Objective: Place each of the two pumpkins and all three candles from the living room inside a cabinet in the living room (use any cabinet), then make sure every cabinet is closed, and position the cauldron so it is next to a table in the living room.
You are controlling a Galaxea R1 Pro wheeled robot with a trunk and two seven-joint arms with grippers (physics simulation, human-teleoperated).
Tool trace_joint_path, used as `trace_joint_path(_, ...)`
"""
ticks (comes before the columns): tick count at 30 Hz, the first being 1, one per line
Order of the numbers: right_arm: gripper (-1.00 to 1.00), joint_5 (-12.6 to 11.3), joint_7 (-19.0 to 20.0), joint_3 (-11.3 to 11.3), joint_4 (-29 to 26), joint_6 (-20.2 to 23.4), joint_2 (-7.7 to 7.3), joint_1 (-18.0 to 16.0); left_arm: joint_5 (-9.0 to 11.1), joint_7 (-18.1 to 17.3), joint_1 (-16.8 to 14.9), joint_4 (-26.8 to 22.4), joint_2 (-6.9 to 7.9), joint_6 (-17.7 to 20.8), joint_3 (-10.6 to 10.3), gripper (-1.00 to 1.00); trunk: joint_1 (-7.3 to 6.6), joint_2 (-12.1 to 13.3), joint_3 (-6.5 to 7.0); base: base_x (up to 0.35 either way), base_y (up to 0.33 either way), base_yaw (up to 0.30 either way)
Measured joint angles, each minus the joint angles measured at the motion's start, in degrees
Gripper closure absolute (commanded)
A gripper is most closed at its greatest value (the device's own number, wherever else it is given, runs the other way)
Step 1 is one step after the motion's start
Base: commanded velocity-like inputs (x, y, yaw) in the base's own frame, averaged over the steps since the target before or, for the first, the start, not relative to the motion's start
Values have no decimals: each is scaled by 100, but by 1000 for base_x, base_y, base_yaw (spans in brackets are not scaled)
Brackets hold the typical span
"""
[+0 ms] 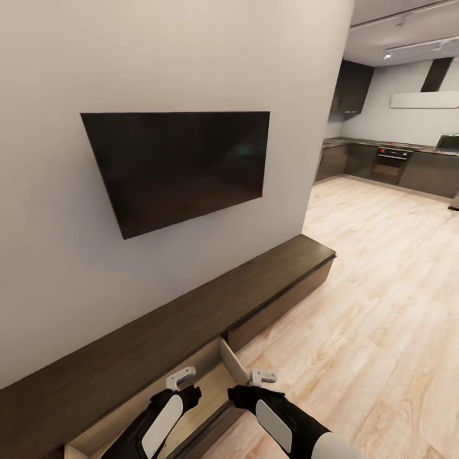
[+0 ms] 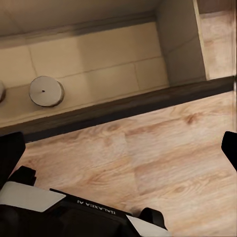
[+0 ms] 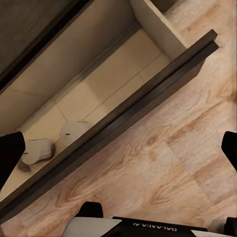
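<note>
The robot stands close to the long low cabinet that runs along the pale wall beneath a dark wall-mounted screen. One drawer is pulled out over the light wood floor, its pale lining exposed. Both arms reach down at the bottom of the head view: the left gripper hangs over the open drawer, the right gripper just past the drawer's side wall, above the floor.

From the left wrist, the left gripper's dark fingertips sit at opposite edges of the picture, spread wide with nothing between them but floor and the drawer's dark front edge. A squat greyish candle stands upright on the drawer bottom, and the rim of a second one just shows beside it.

The right gripper is likewise spread and empty. Its camera looks across the drawer front, which partly hides two candles behind it: both upright, close together.

Off to the right the floor runs on to a kitchen with dark units and an oven.
</note>
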Motion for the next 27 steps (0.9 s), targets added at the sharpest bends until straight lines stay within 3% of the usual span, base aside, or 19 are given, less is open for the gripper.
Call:
trace_joint_path(7,-100,3,303,-3,4,12,0,-5,-1,-20,8,-16,-1,-21,-46,-100,0,0,43,0,0,-240)
trace_joint_path(15,-100,-2,392,-9,4,18,-16,-3,-31,-9,8,-34,-1,-22,-68,-100,0,0,93,-13,0,-240)
trace_joint_path(27,-100,-163,464,-9,-13,36,-17,-3,-71,46,9,-39,-9,-31,-83,-100,2,1,167,-203,-147,-240)
